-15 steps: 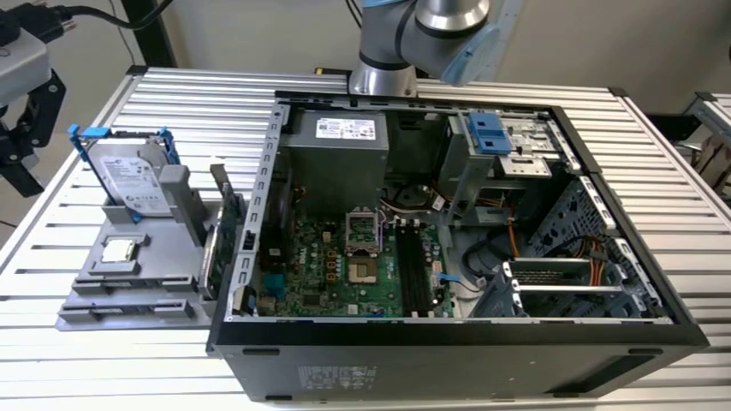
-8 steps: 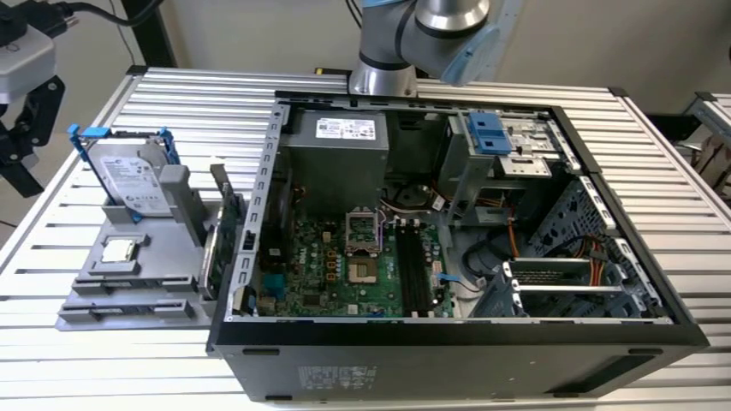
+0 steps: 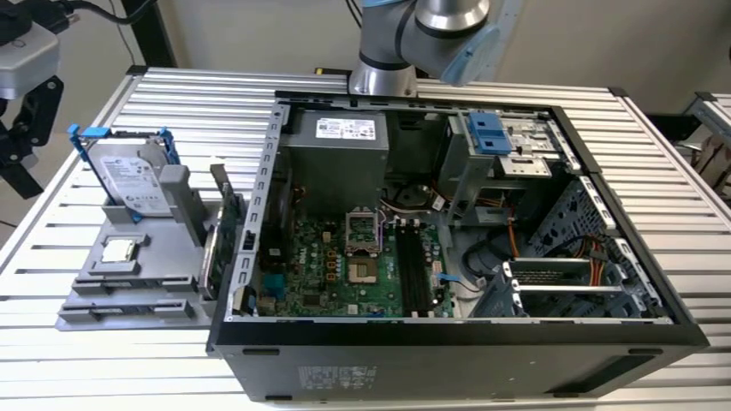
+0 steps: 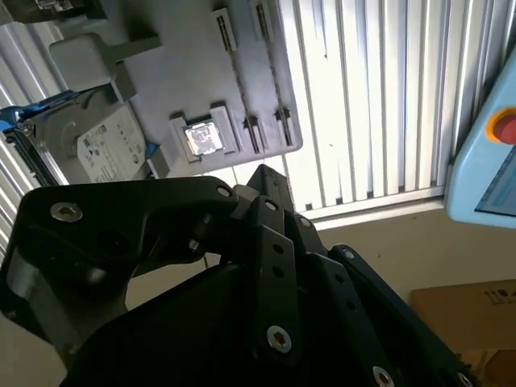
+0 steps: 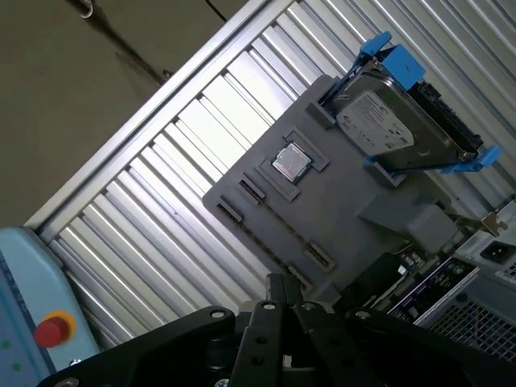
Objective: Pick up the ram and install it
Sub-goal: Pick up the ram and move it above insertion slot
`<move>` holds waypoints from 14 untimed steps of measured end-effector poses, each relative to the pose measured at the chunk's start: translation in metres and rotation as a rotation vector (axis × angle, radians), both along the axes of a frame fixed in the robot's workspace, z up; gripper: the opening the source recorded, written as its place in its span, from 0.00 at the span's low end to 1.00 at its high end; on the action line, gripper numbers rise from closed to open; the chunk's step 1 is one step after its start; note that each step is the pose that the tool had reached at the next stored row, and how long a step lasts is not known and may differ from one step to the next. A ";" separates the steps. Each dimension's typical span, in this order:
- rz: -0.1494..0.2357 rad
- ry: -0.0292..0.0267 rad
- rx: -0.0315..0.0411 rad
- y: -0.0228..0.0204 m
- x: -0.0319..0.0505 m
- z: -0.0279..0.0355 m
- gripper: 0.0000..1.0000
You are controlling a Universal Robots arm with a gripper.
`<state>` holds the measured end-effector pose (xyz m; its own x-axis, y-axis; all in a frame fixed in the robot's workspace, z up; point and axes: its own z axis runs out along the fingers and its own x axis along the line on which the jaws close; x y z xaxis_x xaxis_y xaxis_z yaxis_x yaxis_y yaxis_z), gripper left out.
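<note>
The ram (image 3: 212, 257) is a slim stick standing edge-on between small posts on the grey holder (image 3: 126, 282) beside the open computer case (image 3: 457, 334). Inside the case, the black memory slots (image 3: 413, 270) lie on the green motherboard. In both wrist views my gripper (image 4: 262, 171) (image 5: 278, 280) hangs high above the table, its black fingers pressed together with nothing between them. The gripper points toward the holder (image 5: 322, 201) near the table's edge.
The holder also carries a silver hard drive with blue rails (image 3: 126, 175) (image 5: 395, 121) and a small square processor chip (image 3: 119, 250) (image 4: 203, 139). A pale blue box with a red button (image 4: 504, 127) sits beyond the table edge. The arm's base (image 3: 383, 77) stands behind the case.
</note>
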<state>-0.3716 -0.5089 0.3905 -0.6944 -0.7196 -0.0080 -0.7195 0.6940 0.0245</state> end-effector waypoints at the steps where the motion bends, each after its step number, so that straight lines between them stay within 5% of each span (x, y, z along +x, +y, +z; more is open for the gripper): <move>1: 0.006 -0.0008 -0.0015 0.0000 0.0000 0.0000 0.00; 7: 0.045 -0.0095 -0.0071 0.0004 0.0000 0.0000 0.00; 14: 0.117 -0.0100 -0.0088 0.0010 0.0000 0.0000 0.00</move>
